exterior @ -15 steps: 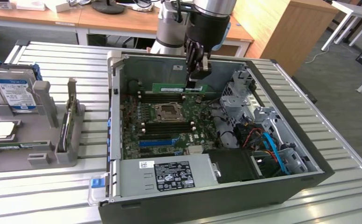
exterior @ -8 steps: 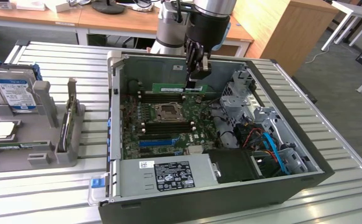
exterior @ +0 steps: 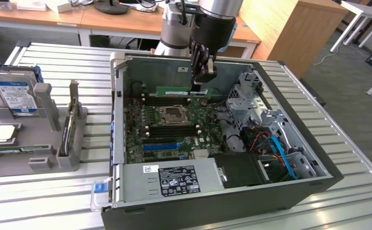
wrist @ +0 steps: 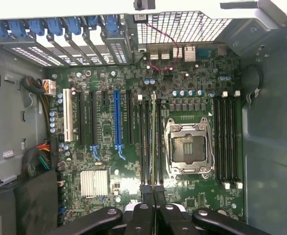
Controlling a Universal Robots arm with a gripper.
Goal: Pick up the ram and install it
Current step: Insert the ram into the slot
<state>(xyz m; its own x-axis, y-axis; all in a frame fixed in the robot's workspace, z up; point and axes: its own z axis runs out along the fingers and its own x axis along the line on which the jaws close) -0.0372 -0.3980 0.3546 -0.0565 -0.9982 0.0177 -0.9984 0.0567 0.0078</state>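
My gripper (exterior: 201, 84) is inside the open computer case, shut on the ram (exterior: 176, 90), a narrow green stick held level on its long edge. It hangs well above the black memory slots (exterior: 167, 99) between the processor socket (exterior: 172, 114) and the blue slot. In the wrist view the ram (wrist: 153, 132) is seen edge-on as a thin line running away from the gripper (wrist: 153, 192). It lies along the memory slots (wrist: 144, 142) beside the empty socket (wrist: 188, 147). It does not touch a slot.
The case walls (exterior: 119, 110) surround the motherboard (exterior: 141, 139). A drive cage (exterior: 247, 98) with cables stands at the exterior view's right, and the power supply (exterior: 173, 179) is in front. A grey fixture (exterior: 29, 143) holds a hard drive (exterior: 13, 96). A long blue slot (wrist: 117, 117) is nearby.
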